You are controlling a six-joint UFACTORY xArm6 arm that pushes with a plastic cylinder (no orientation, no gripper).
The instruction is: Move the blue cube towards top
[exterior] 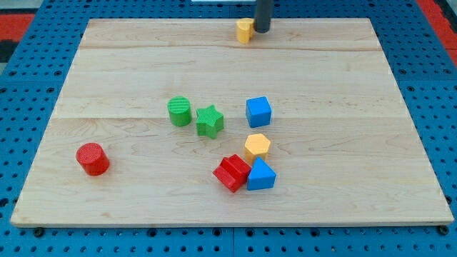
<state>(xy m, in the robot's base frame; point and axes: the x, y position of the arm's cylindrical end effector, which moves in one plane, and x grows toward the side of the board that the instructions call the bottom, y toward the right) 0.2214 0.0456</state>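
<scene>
The blue cube (258,112) sits near the middle of the wooden board (128,57), just right of the green star (209,121). My tip (262,31) is at the view's top, touching the right side of a small yellow block (245,31) near the board's top edge. The tip is far above the blue cube, with open board between them.
A green cylinder (179,111) stands left of the star. A yellow hexagonal block (257,145), a red block (231,172) and a second blue block (260,175) cluster below the cube. A red cylinder (93,158) stands at the lower left.
</scene>
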